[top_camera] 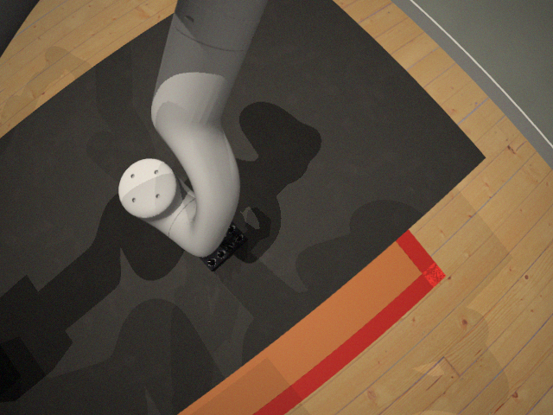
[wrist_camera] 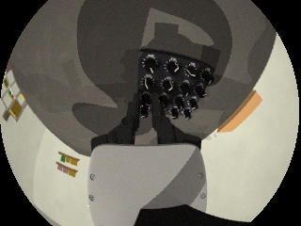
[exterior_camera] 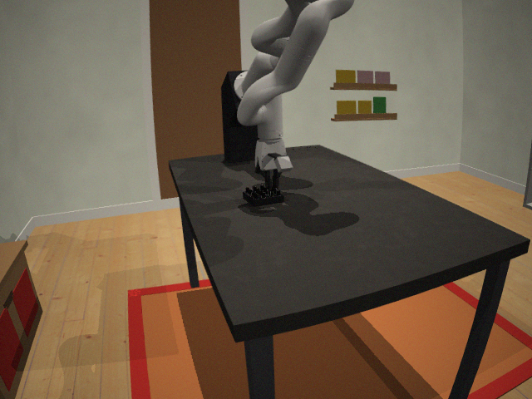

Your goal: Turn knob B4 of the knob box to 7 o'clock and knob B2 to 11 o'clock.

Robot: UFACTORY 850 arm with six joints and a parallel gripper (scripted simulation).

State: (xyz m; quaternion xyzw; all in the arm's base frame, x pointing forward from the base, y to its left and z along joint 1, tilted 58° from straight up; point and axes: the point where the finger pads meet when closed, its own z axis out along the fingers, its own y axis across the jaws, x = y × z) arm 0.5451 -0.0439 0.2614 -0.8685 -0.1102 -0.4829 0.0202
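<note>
The black knob box (top_camera: 226, 251) (exterior_camera: 266, 200) (wrist_camera: 161, 73) stands on the dark table. The arm partly covers it in the top view. The wrist view shows a grid of black knobs with white lines and rings of marks; the printed names are unreadable and the socket is not visible, so I cannot tell which knob is which. My gripper (exterior_camera: 272, 185) (wrist_camera: 146, 100) points down at the box's edge, fingers slightly open. In the wrist view a left-column knob shows between the fingers; whether they touch it is unclear. The fingers hide part of the neighbouring knobs. In the top view the arm hides the gripper.
The dark table (top_camera: 357, 134) (exterior_camera: 365, 240) carries the box, with broad arm shadows across it. Neighbouring knobs stand close beside the fingers. Wall shelves (exterior_camera: 365, 116) hang in the background, and an orange and red rug (top_camera: 339, 308) lies on the floor.
</note>
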